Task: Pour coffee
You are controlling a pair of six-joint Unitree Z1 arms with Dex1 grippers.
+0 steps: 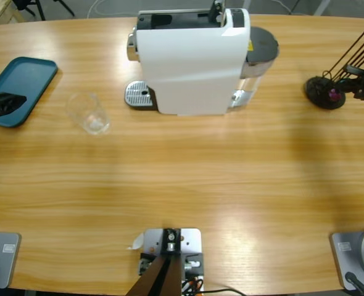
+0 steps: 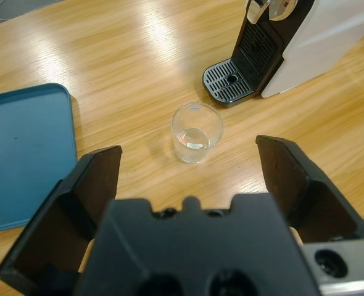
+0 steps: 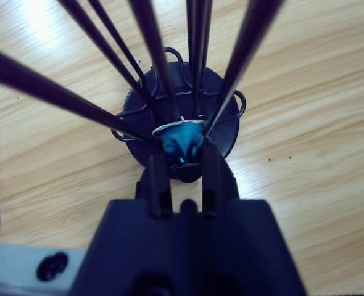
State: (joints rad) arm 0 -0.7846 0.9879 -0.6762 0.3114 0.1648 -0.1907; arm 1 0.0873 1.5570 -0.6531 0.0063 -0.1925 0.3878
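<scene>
A clear tumbler (image 1: pixel 91 115) stands on the table left of the white coffee machine (image 1: pixel 188 58); it looks empty and no coffee shows. My left gripper (image 1: pixel 12 100) hangs open over the teal tray's edge, short of the tumbler (image 2: pixel 197 132), which appears between the jaws in the left wrist view. At the far right, my right gripper (image 1: pixel 350 90) reaches into a black wire capsule holder (image 1: pixel 322 92). Its jaws are shut on a capsule (image 3: pixel 182 143) at the holder's base. The capsule (image 1: pixel 336 95) looks purple in the high view and blue in the right wrist view.
A teal tray (image 1: pixel 21 86) lies at the table's left edge. The machine's metal drip grate (image 1: pixel 139 95) faces left, toward the tumbler. Thin black rods (image 3: pixel 139 74) of the holder rise around my right gripper. Bare wood spreads across the near half of the table.
</scene>
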